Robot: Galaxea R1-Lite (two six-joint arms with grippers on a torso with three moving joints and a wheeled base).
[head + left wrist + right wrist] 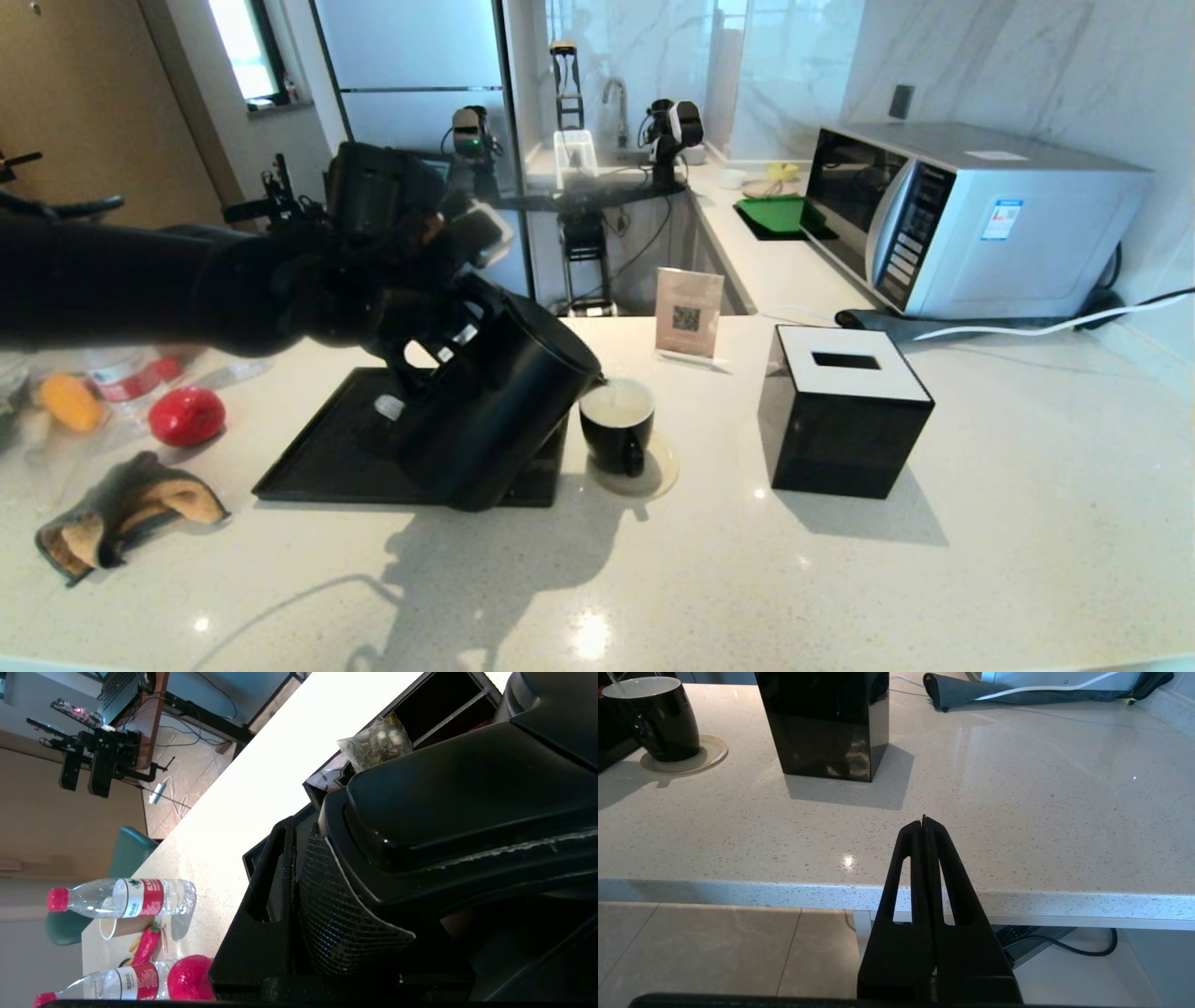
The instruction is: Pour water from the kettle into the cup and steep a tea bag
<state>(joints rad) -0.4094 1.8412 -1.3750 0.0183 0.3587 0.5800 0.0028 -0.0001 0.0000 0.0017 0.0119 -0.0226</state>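
Note:
My left gripper (437,353) is shut on the loop handle of the black kettle (499,411). It holds the kettle tilted to the right above the black tray (308,467). The spout sits over the black cup (616,431), which stands on a pale coaster (658,476). In the right wrist view a thin stream falls into the cup (663,723). In the left wrist view the kettle's handle (444,807) fills the frame beside one finger (261,905). Beyond it lies the tea bag (376,744) in a black compartment. My right gripper (924,821) is shut and empty, just off the counter's front edge.
A black tissue box (845,429) stands right of the cup, with a microwave (971,219) behind it. A card stand (689,313) is behind the cup. On the left lie a red fruit (187,415), an orange one (70,401), a mitt (121,513) and water bottles (121,898).

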